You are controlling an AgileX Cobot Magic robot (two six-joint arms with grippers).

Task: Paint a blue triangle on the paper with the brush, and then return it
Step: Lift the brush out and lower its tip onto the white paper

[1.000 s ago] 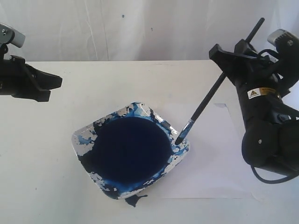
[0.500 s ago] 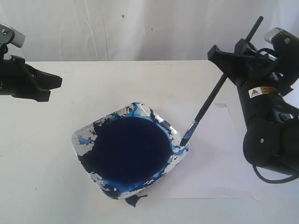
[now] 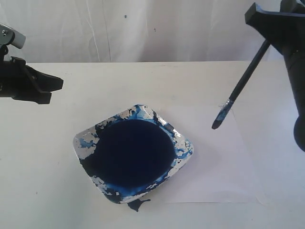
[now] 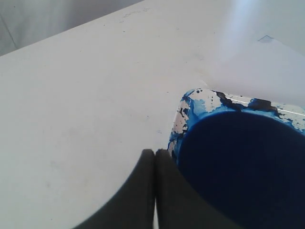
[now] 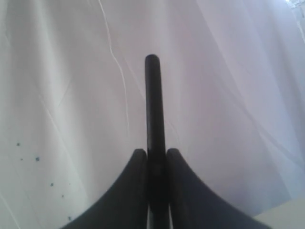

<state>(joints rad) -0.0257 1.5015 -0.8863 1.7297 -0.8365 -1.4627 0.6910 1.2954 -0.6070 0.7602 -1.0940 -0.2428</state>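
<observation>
My right gripper [image 3: 269, 27] is at the top right, shut on the handle of the black brush [image 3: 245, 76]. The brush slants down to the left, and its blue-stained tip [image 3: 217, 124] hangs in the air over the white paper [image 3: 224, 167]. No blue triangle shows on the paper. In the right wrist view the handle [image 5: 152, 105] stands clamped between the jaws of the right gripper [image 5: 153, 155]. My left gripper [image 3: 50, 88] hovers shut and empty at the far left. In the left wrist view the left gripper [image 4: 155, 152] sits near the dish.
A square dish [image 3: 86, 143] holding a dark navy paint pool lies mid-table, overlapping the paper's left part; its stained rim [image 4: 190, 107] shows in the left wrist view. A blue paint spill [image 3: 136, 205] marks the table in front of it. A white curtain hangs behind.
My right gripper has risen and moved right with the brush. The bristle tip has left the dish's right rim and now hangs above the paper. The left arm has not moved.
</observation>
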